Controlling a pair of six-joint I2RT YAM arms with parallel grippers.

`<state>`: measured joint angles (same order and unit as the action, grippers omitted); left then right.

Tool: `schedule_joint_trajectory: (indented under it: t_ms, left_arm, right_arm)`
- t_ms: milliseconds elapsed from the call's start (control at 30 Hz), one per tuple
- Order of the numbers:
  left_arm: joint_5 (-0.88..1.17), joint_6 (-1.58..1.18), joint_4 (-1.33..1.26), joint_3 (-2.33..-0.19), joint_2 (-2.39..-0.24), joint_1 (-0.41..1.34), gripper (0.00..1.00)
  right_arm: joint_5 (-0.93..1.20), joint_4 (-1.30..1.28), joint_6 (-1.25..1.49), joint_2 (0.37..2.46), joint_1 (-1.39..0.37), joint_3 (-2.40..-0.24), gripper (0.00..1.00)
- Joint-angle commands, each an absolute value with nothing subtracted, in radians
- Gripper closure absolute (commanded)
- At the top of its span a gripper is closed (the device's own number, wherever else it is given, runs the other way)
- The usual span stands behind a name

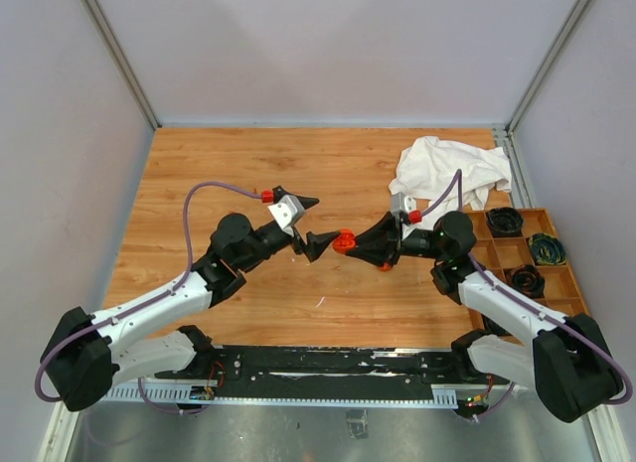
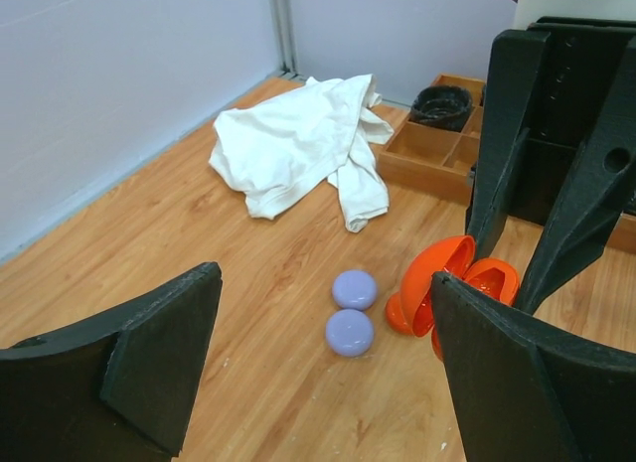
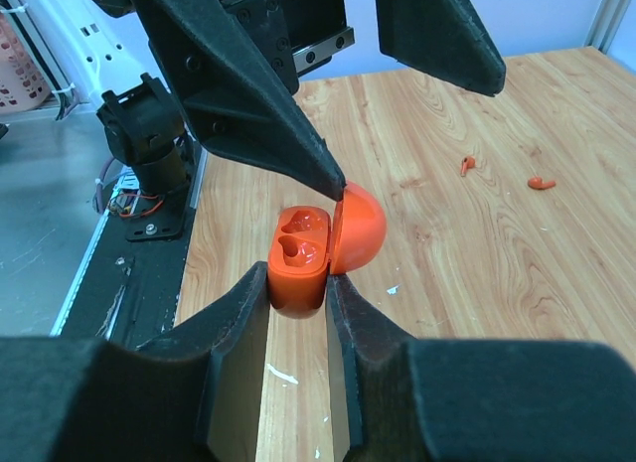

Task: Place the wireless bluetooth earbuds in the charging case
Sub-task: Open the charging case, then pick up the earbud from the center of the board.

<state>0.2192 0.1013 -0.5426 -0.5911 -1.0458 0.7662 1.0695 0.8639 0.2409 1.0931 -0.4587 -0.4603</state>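
The orange-red charging case [image 3: 298, 268] is held above the table, with my right gripper [image 3: 298, 288] shut on its base. Its lid [image 3: 358, 229] stands swung open, and both sockets inside are empty. Two tiny orange-red earbuds [image 3: 467, 165] [image 3: 542, 183] lie on the wood beyond it. My left gripper [image 2: 323, 298] is open, and the tip of one of its fingers [image 3: 258, 94] rests against the lid's top edge. From above, the case [image 1: 345, 241] sits between the left gripper [image 1: 316, 224] and the right gripper [image 1: 353, 245] at mid-table.
Two round lavender discs [image 2: 354, 289] [image 2: 349, 332] lie side by side on the wood under the right gripper. A crumpled white cloth [image 1: 447, 174] lies at the back right. A wooden compartment tray [image 1: 571, 283] with black coiled items stands on the right edge.
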Motion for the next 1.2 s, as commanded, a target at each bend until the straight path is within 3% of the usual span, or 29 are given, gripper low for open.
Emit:
schedule_joint_trajectory:
  t_ms: [0,100,267,467,767,1167]
  left_arm:
    - [0.194,0.064,-0.571,-0.624,-1.043,0.752,0.08]
    - [0.155,0.045,-0.573,-0.622,-1.039,0.750,0.07]
    - [-0.091,-0.037,-0.544,-0.627,-1.066,0.729,0.06]
    - [-0.265,-0.230,-0.429,-0.650,-1.143,0.613,0.04]
    - [-0.401,-0.496,-0.169,-0.733,-1.311,0.422,0.04]
    - [-0.430,-0.633,-0.008,-0.833,-1.547,0.247,0.17]
  right_arm:
    - [1.068,0.894,0.242,1.103,-0.453,-0.450,0.99]
    - [1.025,0.847,0.212,1.102,-0.453,-0.449,0.99]
    - [0.911,0.780,0.163,1.105,-0.453,-0.435,0.99]
    - [0.844,0.801,0.166,1.124,-0.452,-0.408,0.99]
    - [0.812,0.881,0.202,1.192,-0.453,-0.381,0.99]
    - [0.785,0.879,0.185,1.220,-0.455,-0.379,0.99]
